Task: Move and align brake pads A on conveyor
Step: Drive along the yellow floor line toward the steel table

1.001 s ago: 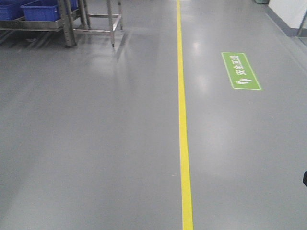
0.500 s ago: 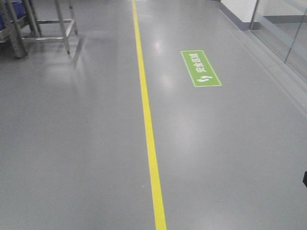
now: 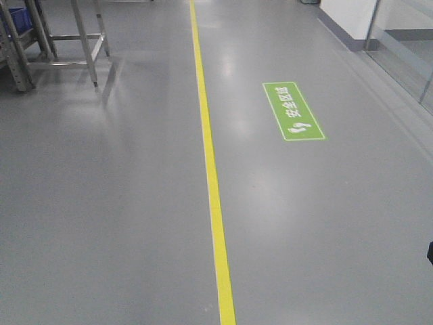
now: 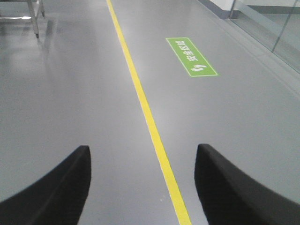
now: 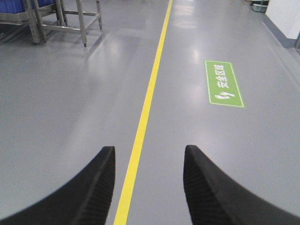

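Fingers first: our left fingers [image 4: 56,192] stand wide apart with nothing between them, and our right fingers [image 5: 89,187] are likewise spread and empty. Both wrists sit low and point forward over the grey floor [image 3: 122,203], with the yellow line [image 3: 211,169] running out ahead between each pair. A steel frame [image 3: 76,36] stands at far left, a green floor sign [image 3: 293,112] lies to the right, and a blue bin [image 3: 17,17] shows in the corner. Neither the conveyor nor the brake pads A appear in any view. We judge the pads will be stiff, dense for their size and not fragile. We would pinch each across its short width, near the middle, so it lifts level.
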Motion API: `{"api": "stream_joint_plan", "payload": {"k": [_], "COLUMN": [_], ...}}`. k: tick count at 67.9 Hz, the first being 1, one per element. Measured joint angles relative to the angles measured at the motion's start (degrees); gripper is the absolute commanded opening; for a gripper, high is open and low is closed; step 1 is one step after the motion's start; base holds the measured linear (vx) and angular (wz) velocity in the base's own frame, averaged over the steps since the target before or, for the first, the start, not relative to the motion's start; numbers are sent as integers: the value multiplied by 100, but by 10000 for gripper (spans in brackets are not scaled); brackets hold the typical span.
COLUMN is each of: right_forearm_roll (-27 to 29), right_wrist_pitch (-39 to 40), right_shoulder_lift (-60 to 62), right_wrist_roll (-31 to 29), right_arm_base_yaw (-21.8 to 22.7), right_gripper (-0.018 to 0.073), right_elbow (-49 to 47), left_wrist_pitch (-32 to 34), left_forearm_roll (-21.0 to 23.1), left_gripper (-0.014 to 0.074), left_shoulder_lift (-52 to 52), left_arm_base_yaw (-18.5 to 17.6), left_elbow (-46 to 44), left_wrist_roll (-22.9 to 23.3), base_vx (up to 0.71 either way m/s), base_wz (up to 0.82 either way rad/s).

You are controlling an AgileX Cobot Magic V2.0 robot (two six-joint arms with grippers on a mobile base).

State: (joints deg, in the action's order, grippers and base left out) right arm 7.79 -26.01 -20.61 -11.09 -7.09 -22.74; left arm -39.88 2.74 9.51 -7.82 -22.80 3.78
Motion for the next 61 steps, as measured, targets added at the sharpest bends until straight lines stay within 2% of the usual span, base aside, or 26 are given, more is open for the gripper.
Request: {"api": "stream_joint_plan", "payload": {"k": [31,61], "right_forearm_roll": [0,0], "right_wrist_pitch": [0,5], "right_shoulder_lift": [0,0], "right_wrist_roll": [0,0], "right_arm_base_yaw": [0,0], "right_gripper": [326,326], "right_elbow": [0,0], "left_wrist_pitch": [0,-100], "left_forearm_roll": [0,0], "left_gripper": [460,460], "left_shoulder_lift": [0,0], "left_arm_base_yaw": [0,0], "left_elbow": [0,0], "left_wrist_roll": [0,0], "base_vx": [55,62], "base_wz": [17,-2]}}
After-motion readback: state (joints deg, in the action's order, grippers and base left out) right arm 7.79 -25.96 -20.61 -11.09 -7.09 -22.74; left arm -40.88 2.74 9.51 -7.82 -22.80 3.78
